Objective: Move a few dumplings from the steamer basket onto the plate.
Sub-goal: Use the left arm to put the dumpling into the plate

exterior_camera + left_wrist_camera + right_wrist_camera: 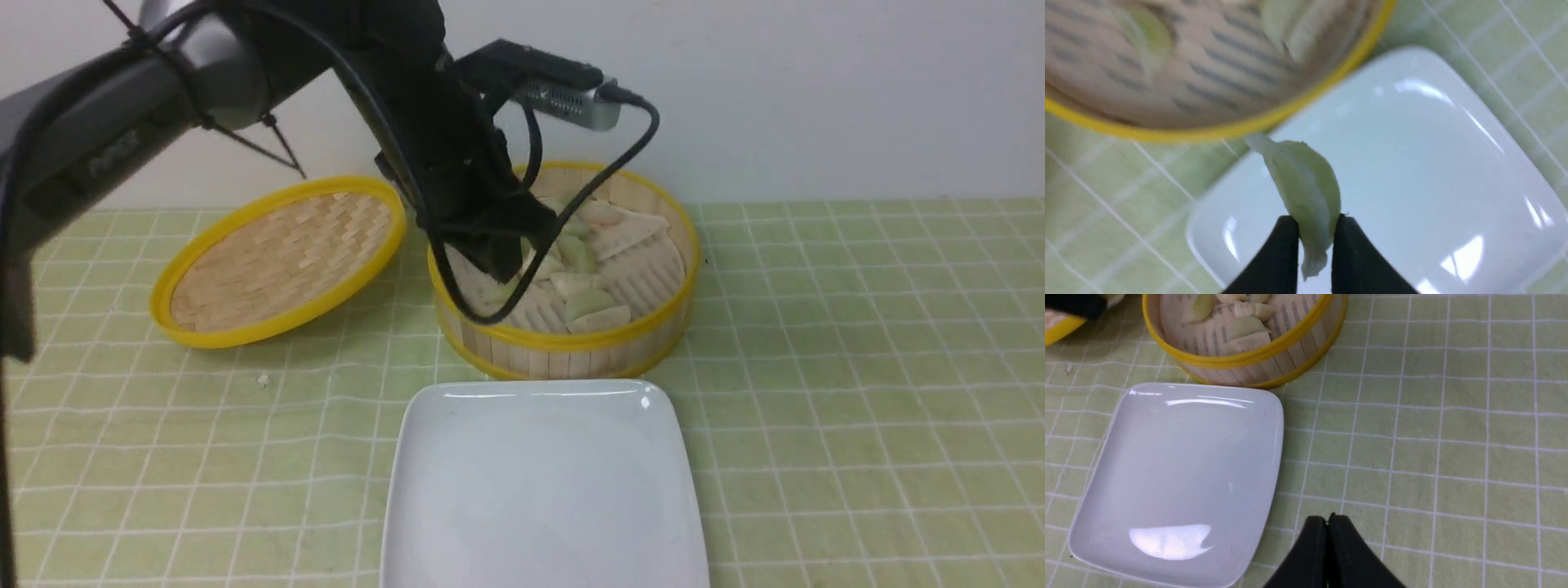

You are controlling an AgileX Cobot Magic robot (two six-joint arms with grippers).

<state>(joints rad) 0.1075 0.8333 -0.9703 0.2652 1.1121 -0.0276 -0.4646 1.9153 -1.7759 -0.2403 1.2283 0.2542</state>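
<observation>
My left gripper (508, 269) hangs over the near-left part of the steamer basket (571, 339). In the left wrist view the left gripper (1314, 222) is shut on a pale green dumpling (1302, 179), held in the air above the basket's yellow rim (1208, 132) and the far edge of the white square plate (1412, 163). Several dumplings (588, 302) lie in the basket. The plate (539, 490) sits just in front of the basket with nothing on it. My right gripper (1327, 519) is shut and empty, high over the cloth to the right of the plate (1180, 465).
The shallow woven lid (277, 261) with its yellow rim lies tilted to the left of the basket. A green checked cloth (857, 367) covers the table. A wall stands close behind the basket. The left arm's cable (620, 163) loops over the basket.
</observation>
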